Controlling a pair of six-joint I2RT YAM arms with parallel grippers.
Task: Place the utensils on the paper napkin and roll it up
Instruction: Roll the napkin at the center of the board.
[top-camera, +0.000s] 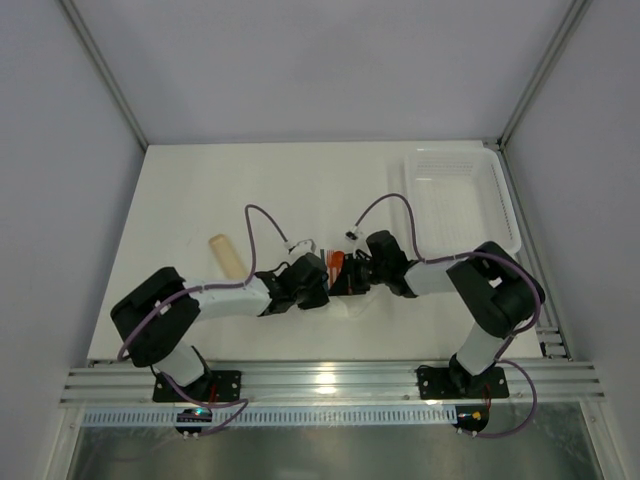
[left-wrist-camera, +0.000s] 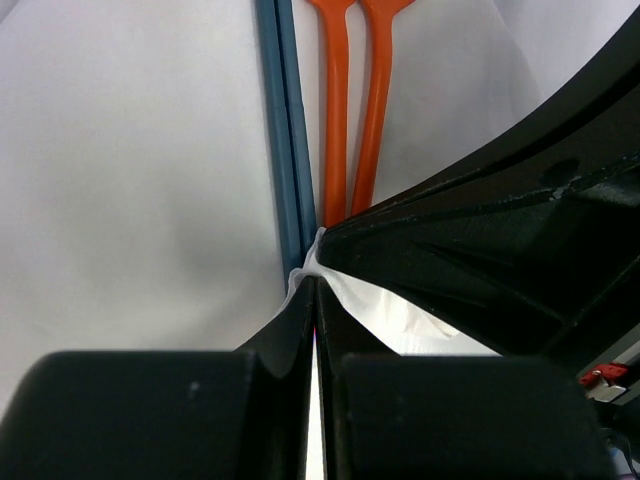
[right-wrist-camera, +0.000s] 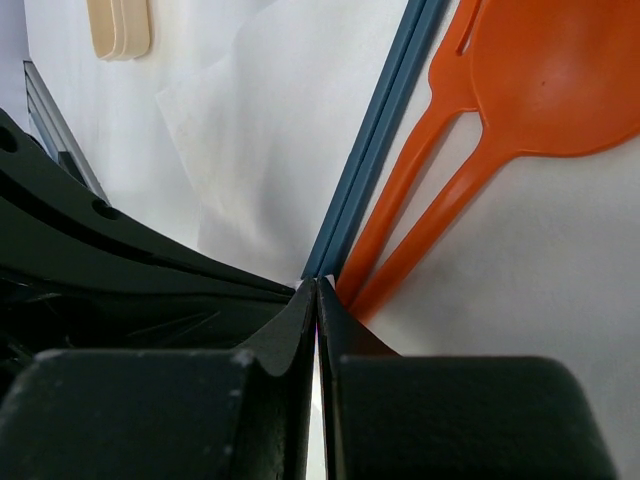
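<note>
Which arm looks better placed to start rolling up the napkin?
Probably left: the left gripper, shut, pinches a fold of napkin beside the orange utensils. The right gripper is shut there too, but whether it holds paper I cannot tell.

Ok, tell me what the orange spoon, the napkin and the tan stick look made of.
Orange spoon: likely moulded plastic, smooth with a soft sheen and even colour.
Paper napkin: thin matte white paper, with soft creases and a folded edge.
Tan stick: probably wood, pale and matte; grain too small to tell.
</note>
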